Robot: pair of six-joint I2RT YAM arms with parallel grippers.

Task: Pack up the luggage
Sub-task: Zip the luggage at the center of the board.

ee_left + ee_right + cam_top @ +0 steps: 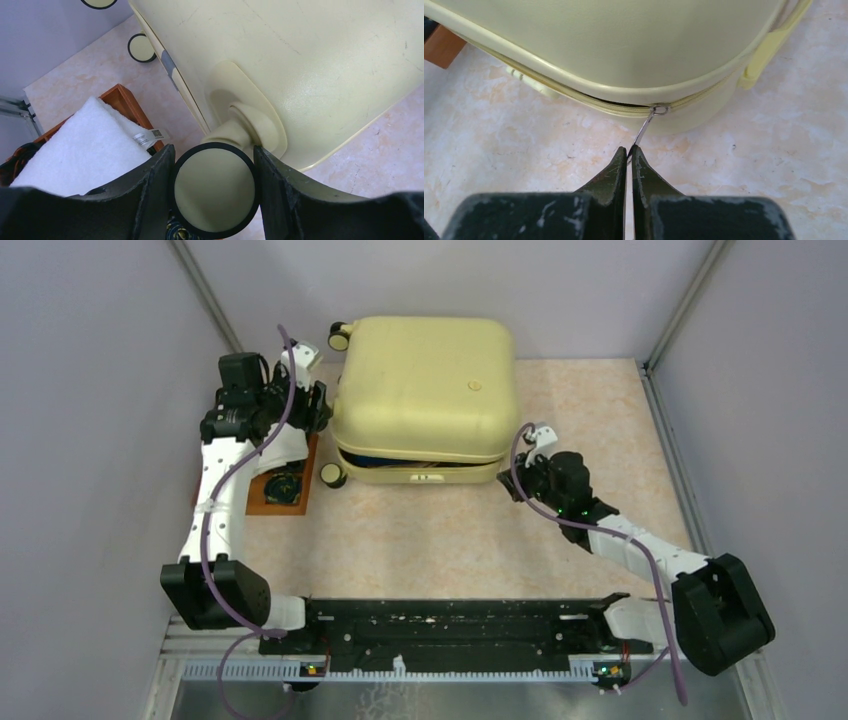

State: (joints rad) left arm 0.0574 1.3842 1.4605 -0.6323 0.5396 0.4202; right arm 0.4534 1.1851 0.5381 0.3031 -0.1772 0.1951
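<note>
The table (440, 540) is a pale marbled surface with grey walls on the left, right and far sides. The luggage (425, 390) lies flat at the far middle of it, its lid down. A dark gap shows between the two shells along the near side. Left of the luggage sits a wooden tray (125, 100) holding a white cloth (80, 145). The left gripper (214, 150) is at the luggage's left side, its fingers (155, 180) clamped on either side of a cream wheel (214, 192) with a black rim. The right gripper (629, 150) is at the near right corner, its jaws pressed together on the thin metal zipper pull (646, 125), which runs up to the slider in the seam.
</note>
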